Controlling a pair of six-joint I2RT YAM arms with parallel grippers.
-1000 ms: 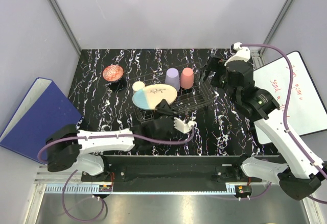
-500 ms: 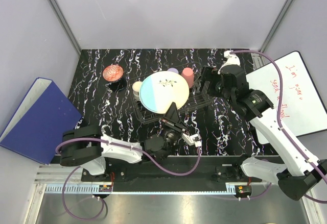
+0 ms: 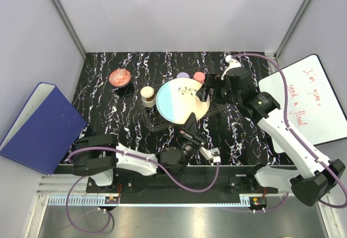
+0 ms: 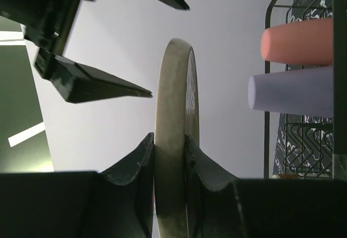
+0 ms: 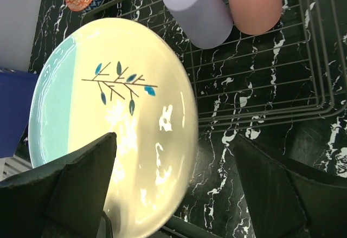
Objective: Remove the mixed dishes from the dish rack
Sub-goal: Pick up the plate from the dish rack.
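- Black white-veined tabletop (image 3: 108, 113), walled by pale grey panels, carries everything.
- Plate (image 3: 182, 98): light blue and cream with a leaf sprig, held up on edge over the dish rack (image 5: 271, 81), face tilted towards the top camera.
- Left gripper (image 4: 169, 146): closed narrowly on the plate's near rim, one finger on each face.
- Handling, as I judge it: glazed ceramic, stiff, brittle and weighty for a single rim pinch. The glare on the glaze suggests it is slippery, so it may pivot or slide. The rim is the place to hold it, and a second hold on the opposite rim would steady it.
- Right gripper (image 3: 206, 92): spread wide and empty, just beside the plate's right rim; I cannot tell whether it touches.
- Lavender cup (image 5: 198, 10) and salmon cup (image 5: 254, 2): side by side at the rack's far edge, seemingly mouth-down.
- Whitish cup (image 3: 147, 93): at the rack's left end.
- Red-orange bowl (image 3: 120, 77): outside the rack, towards the tabletop's far-left corner.
- Blue binder (image 3: 38, 124) lies beyond the left edge, whiteboard (image 3: 303, 97) beyond the right.
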